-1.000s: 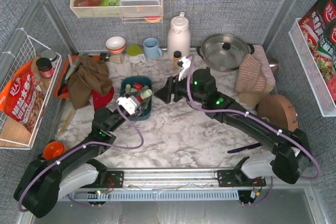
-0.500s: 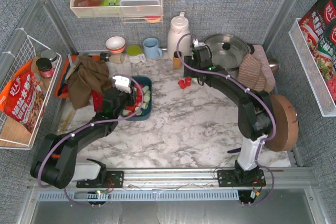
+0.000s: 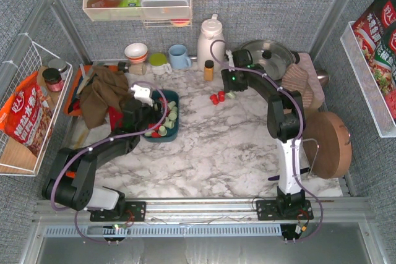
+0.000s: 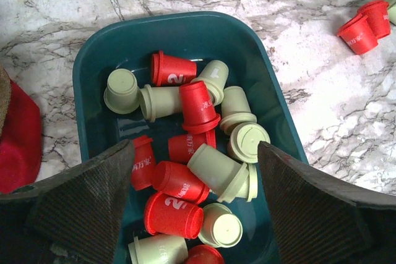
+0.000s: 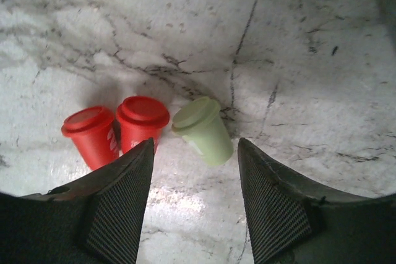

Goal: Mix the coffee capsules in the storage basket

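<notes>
Now left gripper [image 4: 193, 153] hangs spread over the storage basket [image 4: 275, 100] of coffee capsules [image 4: 199, 104]; right gripper [image 5: 195, 146] (also empty) gapes above three strays [image 5: 142, 119].

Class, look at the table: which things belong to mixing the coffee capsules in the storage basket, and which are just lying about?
Belongs to the job:
- storage basket
- coffee capsules in it, red and green
- three loose capsules outside it, two red, one green

Just lying about:
- white jug
- blue mug
- lidded pot
- brown cloth
- amber bottle
</notes>
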Controlling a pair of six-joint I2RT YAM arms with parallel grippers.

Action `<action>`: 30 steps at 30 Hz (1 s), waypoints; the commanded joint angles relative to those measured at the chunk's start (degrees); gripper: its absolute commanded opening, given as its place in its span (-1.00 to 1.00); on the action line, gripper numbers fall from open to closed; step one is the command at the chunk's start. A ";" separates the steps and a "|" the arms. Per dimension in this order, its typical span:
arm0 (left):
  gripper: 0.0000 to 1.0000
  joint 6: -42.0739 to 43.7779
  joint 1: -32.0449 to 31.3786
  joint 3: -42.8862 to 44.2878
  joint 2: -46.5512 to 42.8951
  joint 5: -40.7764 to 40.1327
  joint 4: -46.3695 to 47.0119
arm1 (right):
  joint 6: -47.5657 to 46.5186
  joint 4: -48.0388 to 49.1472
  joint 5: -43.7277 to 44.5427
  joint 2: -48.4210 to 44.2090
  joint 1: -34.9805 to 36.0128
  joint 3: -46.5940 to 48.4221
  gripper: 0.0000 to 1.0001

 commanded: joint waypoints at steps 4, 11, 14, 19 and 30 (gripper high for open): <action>0.95 1.02 0.10 -0.15 -3.53 -2.51 0.30 | -2.52 -4.57 -3.98 0.85 -0.05 2.10 0.19; 0.99 2.98 0.10 -4.75 -10.15 -0.75 9.22 | -0.67 -7.21 -3.71 2.70 -0.05 4.34 0.13; 0.99 3.29 0.11 -5.95 -12.23 -0.78 11.74 | 0.47 -8.39 -2.46 3.65 -0.05 5.46 0.07; 0.99 3.02 0.12 -6.88 -13.64 -0.25 13.80 | 2.17 -8.38 -2.93 4.92 -0.05 6.14 0.00; 0.99 2.35 0.14 -6.93 -13.42 3.71 15.64 | 4.20 -5.37 -1.87 2.90 0.04 1.78 -0.46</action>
